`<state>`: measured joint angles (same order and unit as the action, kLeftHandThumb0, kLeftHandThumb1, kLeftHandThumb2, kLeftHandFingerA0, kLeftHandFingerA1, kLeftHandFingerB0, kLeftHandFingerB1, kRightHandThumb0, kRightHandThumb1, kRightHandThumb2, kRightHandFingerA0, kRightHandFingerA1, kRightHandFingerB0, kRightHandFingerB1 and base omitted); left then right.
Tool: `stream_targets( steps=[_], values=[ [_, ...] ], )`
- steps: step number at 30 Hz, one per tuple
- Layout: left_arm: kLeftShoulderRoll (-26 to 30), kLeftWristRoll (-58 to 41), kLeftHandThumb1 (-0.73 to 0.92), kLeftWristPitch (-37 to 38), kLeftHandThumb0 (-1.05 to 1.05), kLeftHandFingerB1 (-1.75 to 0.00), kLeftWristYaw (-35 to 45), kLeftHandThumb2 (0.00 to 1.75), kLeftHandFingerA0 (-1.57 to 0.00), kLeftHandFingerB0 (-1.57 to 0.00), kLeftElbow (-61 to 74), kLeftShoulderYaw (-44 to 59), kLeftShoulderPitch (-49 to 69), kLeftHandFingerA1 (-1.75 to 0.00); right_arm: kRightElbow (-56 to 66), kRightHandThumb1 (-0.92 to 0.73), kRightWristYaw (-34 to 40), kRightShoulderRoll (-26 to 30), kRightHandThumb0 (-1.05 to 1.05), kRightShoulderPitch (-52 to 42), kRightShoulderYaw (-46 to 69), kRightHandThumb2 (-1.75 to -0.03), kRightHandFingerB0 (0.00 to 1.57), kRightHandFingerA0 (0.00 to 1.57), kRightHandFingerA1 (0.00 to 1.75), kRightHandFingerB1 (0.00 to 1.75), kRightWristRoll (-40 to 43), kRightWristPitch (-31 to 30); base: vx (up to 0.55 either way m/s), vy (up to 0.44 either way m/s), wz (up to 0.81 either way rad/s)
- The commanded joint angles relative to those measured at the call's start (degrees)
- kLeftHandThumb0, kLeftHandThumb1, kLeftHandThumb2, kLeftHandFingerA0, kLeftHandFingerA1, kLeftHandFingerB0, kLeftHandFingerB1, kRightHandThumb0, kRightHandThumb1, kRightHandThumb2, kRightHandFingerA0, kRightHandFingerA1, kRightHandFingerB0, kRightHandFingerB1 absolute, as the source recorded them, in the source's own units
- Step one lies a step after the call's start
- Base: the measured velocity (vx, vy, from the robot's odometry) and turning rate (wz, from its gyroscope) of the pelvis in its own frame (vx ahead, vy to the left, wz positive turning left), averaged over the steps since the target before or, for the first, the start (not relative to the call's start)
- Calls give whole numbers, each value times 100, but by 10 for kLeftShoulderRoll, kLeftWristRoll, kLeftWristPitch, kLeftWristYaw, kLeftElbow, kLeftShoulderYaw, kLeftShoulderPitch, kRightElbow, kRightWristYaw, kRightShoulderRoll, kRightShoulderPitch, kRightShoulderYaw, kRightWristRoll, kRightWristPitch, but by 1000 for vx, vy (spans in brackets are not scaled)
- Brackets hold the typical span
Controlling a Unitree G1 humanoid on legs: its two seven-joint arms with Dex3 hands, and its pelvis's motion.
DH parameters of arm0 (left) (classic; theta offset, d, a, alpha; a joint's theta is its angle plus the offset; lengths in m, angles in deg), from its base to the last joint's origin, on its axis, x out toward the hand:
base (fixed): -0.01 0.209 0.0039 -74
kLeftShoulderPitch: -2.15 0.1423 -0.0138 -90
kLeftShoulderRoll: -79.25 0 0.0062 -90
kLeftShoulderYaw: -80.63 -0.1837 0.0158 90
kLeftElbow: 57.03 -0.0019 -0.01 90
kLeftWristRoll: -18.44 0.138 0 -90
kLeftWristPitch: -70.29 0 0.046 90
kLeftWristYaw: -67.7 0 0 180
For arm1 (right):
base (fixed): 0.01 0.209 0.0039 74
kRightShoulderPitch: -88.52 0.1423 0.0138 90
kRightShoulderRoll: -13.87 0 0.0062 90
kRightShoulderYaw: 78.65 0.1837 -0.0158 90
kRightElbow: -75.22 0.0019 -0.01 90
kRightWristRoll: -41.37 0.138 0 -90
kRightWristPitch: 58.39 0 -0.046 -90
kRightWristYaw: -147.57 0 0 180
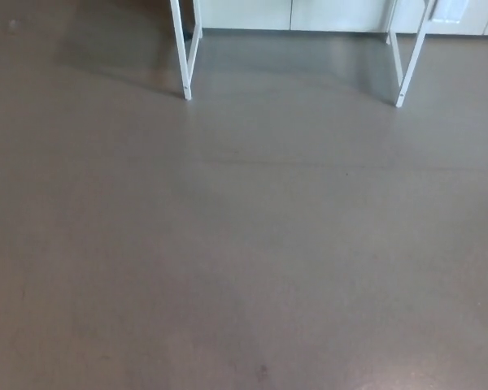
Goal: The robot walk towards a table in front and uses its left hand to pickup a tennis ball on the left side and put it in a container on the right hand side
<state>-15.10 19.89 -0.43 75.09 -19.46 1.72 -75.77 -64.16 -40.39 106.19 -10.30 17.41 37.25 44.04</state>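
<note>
Dim, even indoor light lies over the grey floor (244,244), flat and soft, and no lamp or window shows. A broad, soft-edged shadow (106,49) darkens the floor at 11 o'clock, slanting toward the white bench legs (181,57). A fainter dark band lies between the legs at 12 o'clock. The pale panel (333,12) along the top edge is the brightest part, close to washed out. At 5 o'clock a weak sheen (407,380) turns the floor slightly lighter. The picture is low in contrast and a little grainy, yet the legs' edges read fairly crisp.
</note>
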Motion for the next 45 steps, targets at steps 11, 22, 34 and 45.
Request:
stream_targets(
  steps=[11, 22, 34, 45],
  values=[
    [7, -8, 58, 51, -34, -36, -15, 66, -27, -24, -24, -7, 23, -41, -1, -55, -10, 14, -56, -30, -7, -76, 17, 24, 45, 41, 2, 24, 161, 118, -4],
    [19, 20, 62, 83, -36, -31, -37, 59, -33, -23, -47, -35, 32, -38, 0, -53, -3, 13, -56, -45, -8, -77, 17, 26, 46, 42, -1, 30, 288, -120, 13],
    [24, 29, 60, 90, -36, -33, -62, 57, -40, -28, -49, -49, 32, -39, -40, -54, 2, 14, -55, -23, -13, -77, 17, 27, 46, 41, -5, 46, 251, 37, -9],
    [24, 23, 61, 89, -35, -33, -59, 58, -44, -29, -47, -49, 36, -39, -8, -66, -2, 17, -49, -36, -21, -60, 21, 33, 39, 32, -8, 27, 294, 90, -1]
  ],
)
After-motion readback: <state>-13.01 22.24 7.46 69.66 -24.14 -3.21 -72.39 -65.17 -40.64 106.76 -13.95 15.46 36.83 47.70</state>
